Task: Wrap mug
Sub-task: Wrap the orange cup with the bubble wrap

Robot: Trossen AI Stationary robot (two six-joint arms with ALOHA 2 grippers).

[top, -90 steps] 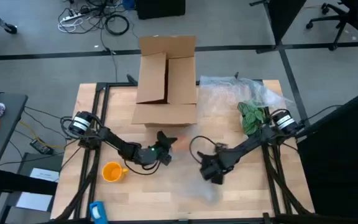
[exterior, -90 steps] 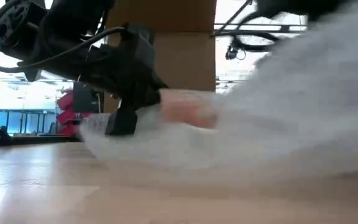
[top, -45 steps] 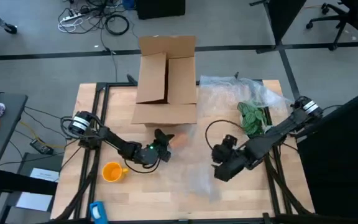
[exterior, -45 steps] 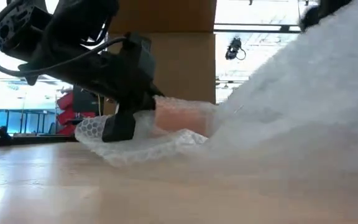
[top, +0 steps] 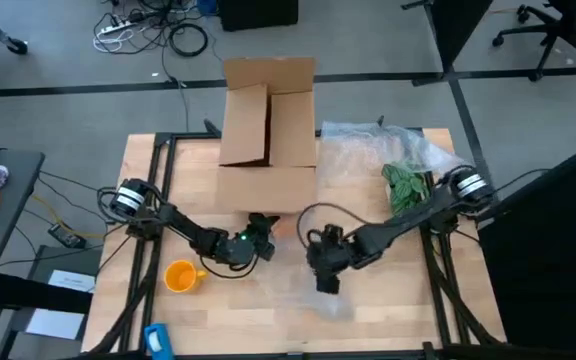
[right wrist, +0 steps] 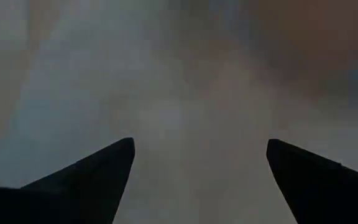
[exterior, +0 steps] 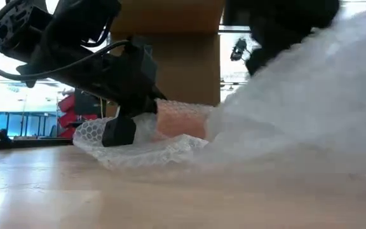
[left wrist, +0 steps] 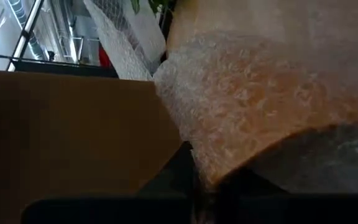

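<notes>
Bubble wrap [exterior: 170, 137] billows as the right gripper [top: 323, 268], fingers spread wide, has swung back inward toward the left gripper [top: 259, 233], whose grip cannot be told. The mug is not wrapped yet: it stands bare beside the left arm, apart from the sheet. Behind them on the wooden table [top: 228, 320] is a cardboard box [top: 268, 120]; cables lie on the grey floor beyond.

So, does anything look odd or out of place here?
Yes: the mug sits bare, front left in the high view, apart from the bubble wrap, which covers a pinkish-orange item by the left pincer instead. The right pincer is open over the wrap.
</notes>
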